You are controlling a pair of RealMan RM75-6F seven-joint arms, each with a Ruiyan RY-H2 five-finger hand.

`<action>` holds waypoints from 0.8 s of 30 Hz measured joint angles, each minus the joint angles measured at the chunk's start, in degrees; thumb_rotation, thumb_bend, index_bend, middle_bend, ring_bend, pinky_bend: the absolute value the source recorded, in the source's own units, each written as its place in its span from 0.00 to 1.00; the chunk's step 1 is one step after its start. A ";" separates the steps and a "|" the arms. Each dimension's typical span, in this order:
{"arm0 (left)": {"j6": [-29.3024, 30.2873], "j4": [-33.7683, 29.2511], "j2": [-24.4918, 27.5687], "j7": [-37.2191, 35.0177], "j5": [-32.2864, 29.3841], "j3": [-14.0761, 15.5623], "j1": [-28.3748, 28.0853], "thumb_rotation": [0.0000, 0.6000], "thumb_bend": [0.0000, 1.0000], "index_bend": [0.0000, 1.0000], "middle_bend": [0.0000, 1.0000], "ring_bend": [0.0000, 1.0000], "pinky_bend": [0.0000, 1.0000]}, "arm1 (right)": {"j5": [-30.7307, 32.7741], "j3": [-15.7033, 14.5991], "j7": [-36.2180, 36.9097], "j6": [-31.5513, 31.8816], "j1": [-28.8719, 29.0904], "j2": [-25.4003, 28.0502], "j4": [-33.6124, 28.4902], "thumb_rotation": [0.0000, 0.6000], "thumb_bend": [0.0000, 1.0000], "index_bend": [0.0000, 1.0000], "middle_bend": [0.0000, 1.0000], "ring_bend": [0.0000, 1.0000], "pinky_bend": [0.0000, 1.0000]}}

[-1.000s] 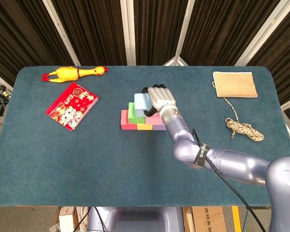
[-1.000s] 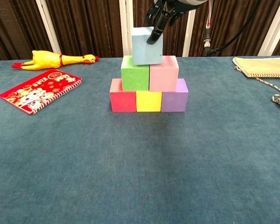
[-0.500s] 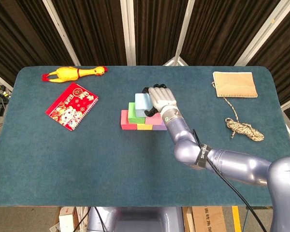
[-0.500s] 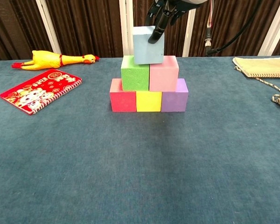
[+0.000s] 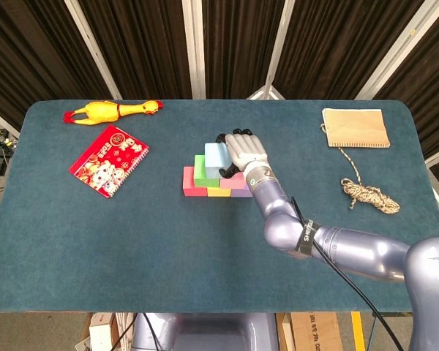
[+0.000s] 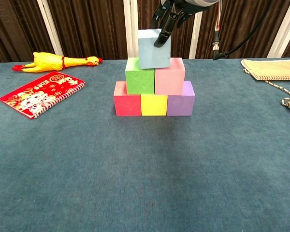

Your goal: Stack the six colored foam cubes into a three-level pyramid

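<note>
Yellow rubber chicken (image 5: 111, 110), red notebook (image 5: 108, 159), rope (image 5: 369, 194)

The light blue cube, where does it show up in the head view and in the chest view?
Head view: light blue cube at table centre, atop the block stack, beside the right hand.
Chest view: light blue cube top centre, above the green cube and pink cube.
Shared landmark: rubber chicken, far left.
</note>
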 measured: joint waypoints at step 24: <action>0.07 0.06 0.03 -0.04 -0.17 -0.15 0.05 1.00 0.27 0.09 0.10 0.00 0.00 | 0.90 -0.40 -0.21 -0.29 0.12 -0.04 0.00 1.00 0.28 0.21 0.23 0.04 0.00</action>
